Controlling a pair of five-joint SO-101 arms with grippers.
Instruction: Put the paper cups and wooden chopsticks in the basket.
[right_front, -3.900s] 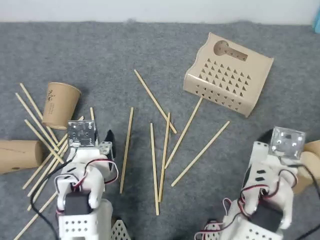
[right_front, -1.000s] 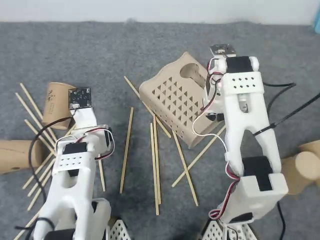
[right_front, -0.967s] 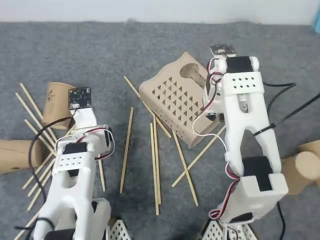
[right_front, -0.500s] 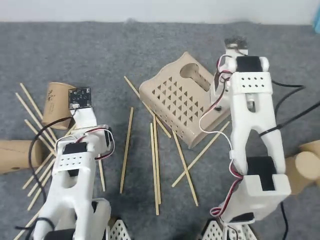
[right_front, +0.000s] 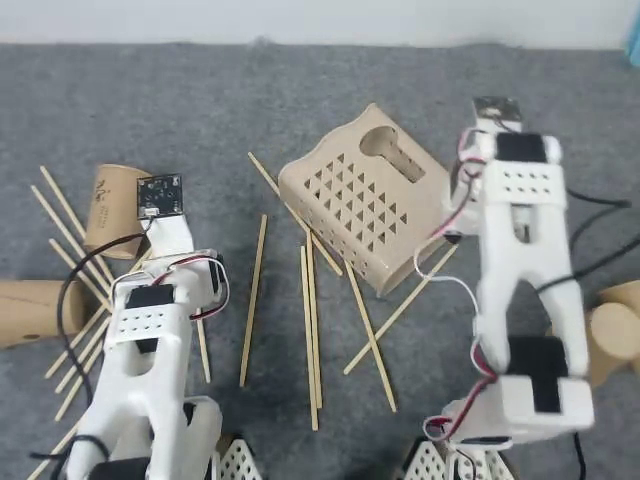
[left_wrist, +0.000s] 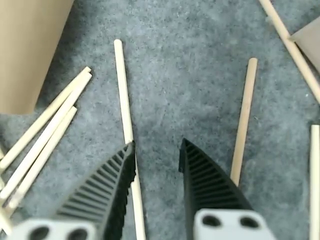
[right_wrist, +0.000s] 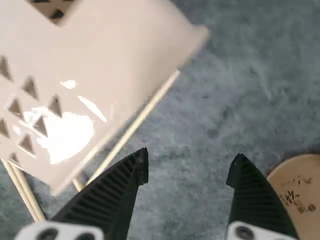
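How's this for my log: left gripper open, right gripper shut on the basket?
Not quite: the right gripper is open, beside the basket, holding nothing, as the right wrist view shows. The left gripper is indeed open.

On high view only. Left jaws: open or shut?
Observer: Open, nothing between them. One chopstick runs under one jaw's tip.
Operator: Right jaws?
Observer: Open too, and empty, with bare carpet in the gap.
Operator: Nearest thing to them?
Observer: A second chopstick, sticking out from under the basket edge close to one jaw.
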